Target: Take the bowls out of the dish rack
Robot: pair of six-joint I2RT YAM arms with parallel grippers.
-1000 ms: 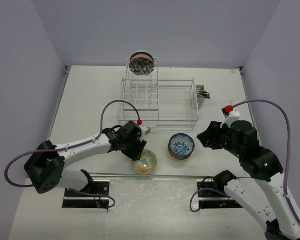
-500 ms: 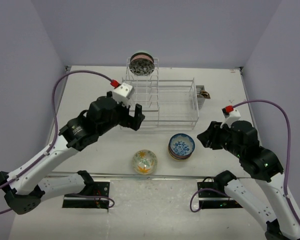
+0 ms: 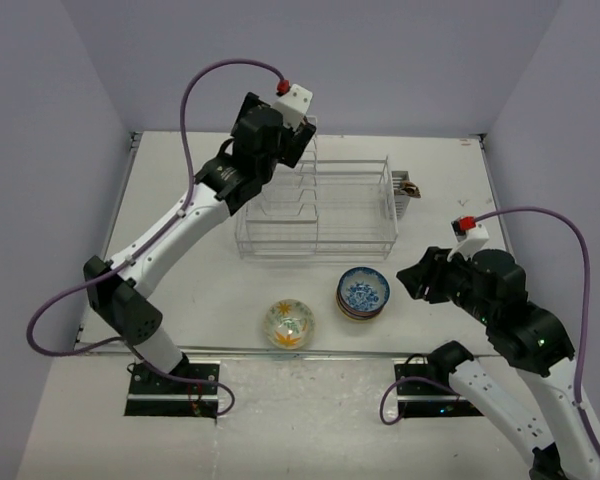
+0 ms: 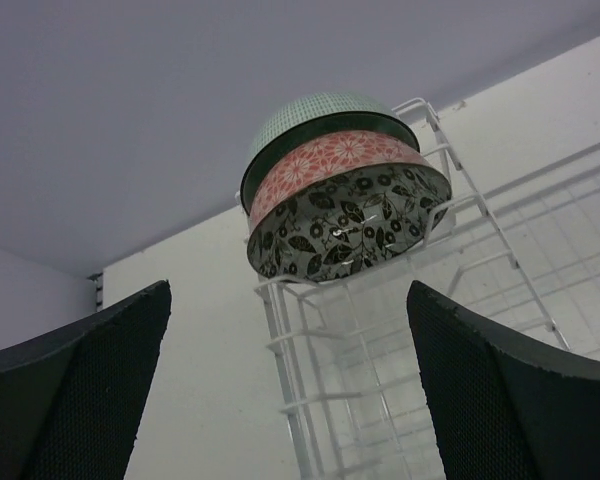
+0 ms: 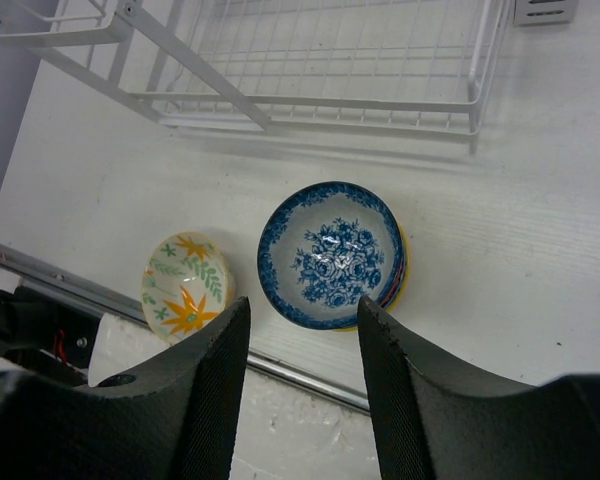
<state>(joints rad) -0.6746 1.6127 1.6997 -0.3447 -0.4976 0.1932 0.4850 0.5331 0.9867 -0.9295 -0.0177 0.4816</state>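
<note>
The dish rack (image 3: 320,215) is standing in the middle of the table (image 3: 180,270), its taller slotted end toward the back wall (image 3: 380,60). The left arm (image 3: 185,215) is arching along the rack's left side, with the left pincer (image 3: 290,140) hanging at that tall end and hiding its top. In front of the rack a blue-white bowl (image 3: 363,290) is topping a small stack (image 3: 352,311), with a yellow floral bowl (image 3: 289,324) sitting alone near its left. The right pincer (image 3: 412,280) is hovering just right of the stack.

Left arm (image 3: 180,215): stretched far forward; left gripper (image 4: 288,290) jaws spread wide, empty. Right arm (image 3: 510,320): folded near base; right gripper (image 5: 300,305) jaws half apart, empty
</note>
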